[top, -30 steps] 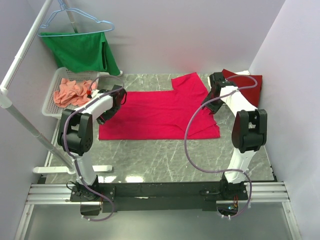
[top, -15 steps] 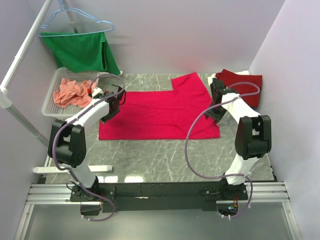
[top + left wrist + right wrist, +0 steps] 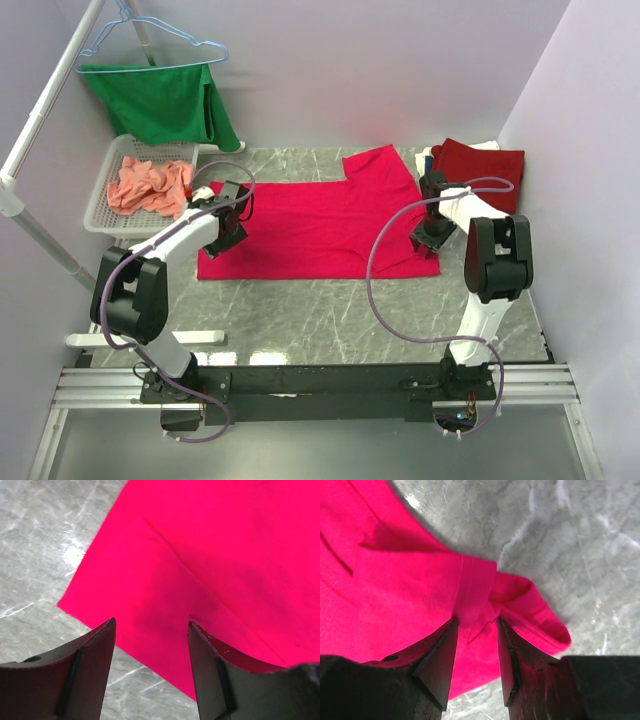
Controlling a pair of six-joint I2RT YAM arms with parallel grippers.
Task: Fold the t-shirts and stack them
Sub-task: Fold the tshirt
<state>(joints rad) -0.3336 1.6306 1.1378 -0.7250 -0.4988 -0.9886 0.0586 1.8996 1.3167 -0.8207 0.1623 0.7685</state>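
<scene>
Flat pink shirt (image 3: 320, 225); left gripper (image 3: 150, 624) jaws apart over its corner; right gripper (image 3: 476, 621) jaws apart, straddling a sleeve fold.

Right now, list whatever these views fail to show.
- Top view: the dark red t-shirt covers its pile; layers beneath are hidden.
- Top view: the crumpled salmon-orange t-shirt hides the basket's bottom.
- Right wrist view: the right gripper straddles the pinkish-red t-shirt's hem; its fingers hide any contact.
- Top view: the left arm hides the left gripper's tips.
</scene>
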